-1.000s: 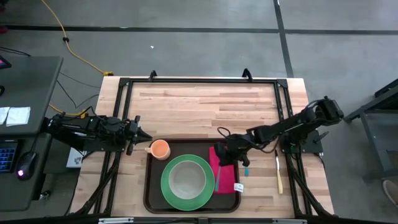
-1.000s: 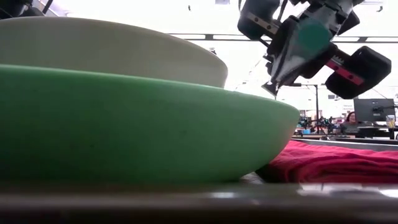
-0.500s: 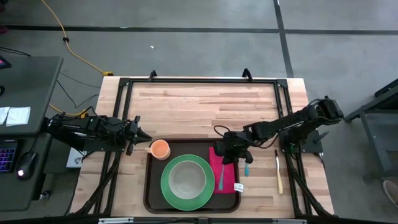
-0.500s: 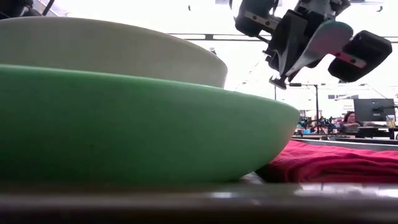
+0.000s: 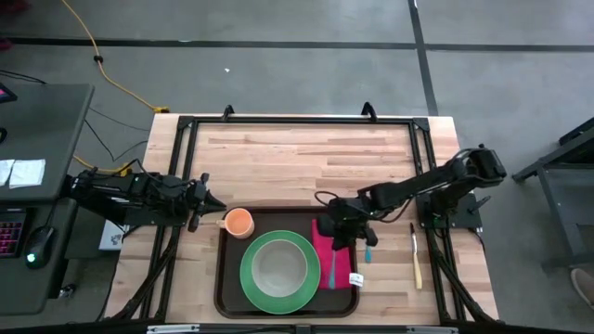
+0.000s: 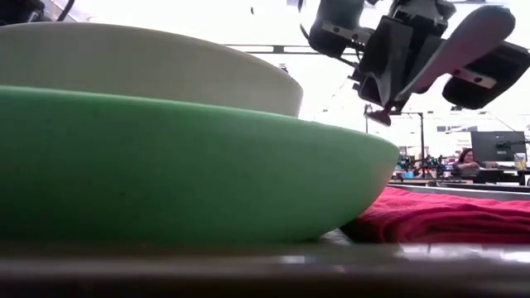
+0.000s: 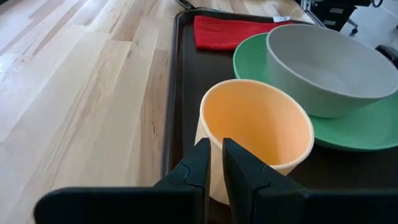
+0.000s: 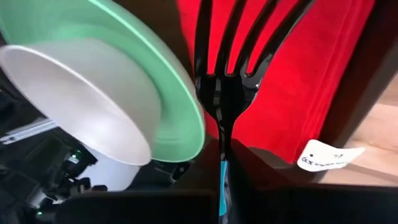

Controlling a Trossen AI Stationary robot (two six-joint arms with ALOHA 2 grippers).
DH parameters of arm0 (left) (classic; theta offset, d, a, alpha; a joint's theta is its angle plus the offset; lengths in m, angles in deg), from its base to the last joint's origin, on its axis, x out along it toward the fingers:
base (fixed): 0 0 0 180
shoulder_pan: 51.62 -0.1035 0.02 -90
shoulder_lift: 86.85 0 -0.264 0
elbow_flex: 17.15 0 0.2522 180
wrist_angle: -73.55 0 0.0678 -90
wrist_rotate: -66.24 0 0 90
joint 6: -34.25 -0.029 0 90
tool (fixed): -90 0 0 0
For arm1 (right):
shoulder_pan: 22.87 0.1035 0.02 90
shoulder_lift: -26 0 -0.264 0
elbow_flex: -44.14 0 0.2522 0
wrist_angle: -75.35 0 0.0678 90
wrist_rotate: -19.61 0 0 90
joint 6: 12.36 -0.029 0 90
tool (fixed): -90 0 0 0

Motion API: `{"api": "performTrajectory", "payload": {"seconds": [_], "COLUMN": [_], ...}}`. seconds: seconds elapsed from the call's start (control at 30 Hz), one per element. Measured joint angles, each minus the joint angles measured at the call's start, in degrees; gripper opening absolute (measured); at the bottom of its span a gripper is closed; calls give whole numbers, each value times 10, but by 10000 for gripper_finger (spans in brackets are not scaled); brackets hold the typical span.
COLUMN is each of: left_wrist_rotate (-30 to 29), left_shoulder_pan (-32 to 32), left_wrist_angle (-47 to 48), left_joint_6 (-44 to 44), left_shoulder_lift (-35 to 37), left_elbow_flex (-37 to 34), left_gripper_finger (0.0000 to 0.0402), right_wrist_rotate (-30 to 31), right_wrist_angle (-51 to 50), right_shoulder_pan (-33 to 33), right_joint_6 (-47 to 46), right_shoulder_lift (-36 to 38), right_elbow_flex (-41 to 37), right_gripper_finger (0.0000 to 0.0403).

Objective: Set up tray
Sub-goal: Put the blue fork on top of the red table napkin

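**Brown tray at the table's near edge, part laid: item count**

Dark brown plastic, the single tray (image 5: 223, 278) sits at the near edge of the wooden table (image 5: 306, 148), centred between the two arms.

On the tray:
- One green plate (image 5: 249, 278) lies left of centre.
- One pale bowl (image 5: 276, 267) stands in the plate.
- One red napkin (image 5: 342, 274) lies flat just right of the plate.
- One white tag (image 5: 355, 278) shows at the napkin's near right corner.

Off the tray, one knife (image 5: 416, 258) with a pale handle lies on the bare wood, well to the right.

At the tray's far left corner stands one orange cup (image 7: 258, 134), upright and empty. The left gripper (image 7: 216, 163) is level with it, just off the cup's left side. Its fingers are slightly open.

The right gripper (image 5: 345, 223) hangs above the far end of the napkin. Its fingers are clamped on one black fork (image 8: 221, 81) with four tines, raised clear of the cloth and pointing over the napkin and the plate's rim.

In the room beyond the table, one person (image 6: 468, 157) sits at a desk.
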Motion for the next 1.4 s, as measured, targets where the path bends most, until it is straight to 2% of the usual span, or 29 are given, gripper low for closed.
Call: {"api": "performTrajectory", "payload": {"seconds": [1.03,1.4], "left_wrist_rotate": [-27,-28], "left_shoulder_pan": [0,0], "left_wrist_angle": [5,5], "left_joint_6": [-14,-15], "left_shoulder_lift": [0,0], "left_elbow_flex": [0,0], "left_gripper_finger": [74,74], "right_wrist_rotate": [-64,-88], "right_wrist_angle": [38,59], "right_shoulder_pan": [-37,-45], "right_joint_6": [11,22], "right_shoulder_lift": [-49,-92], "right_elbow_flex": [0,-1], "right_gripper_finger": [0,0]}}
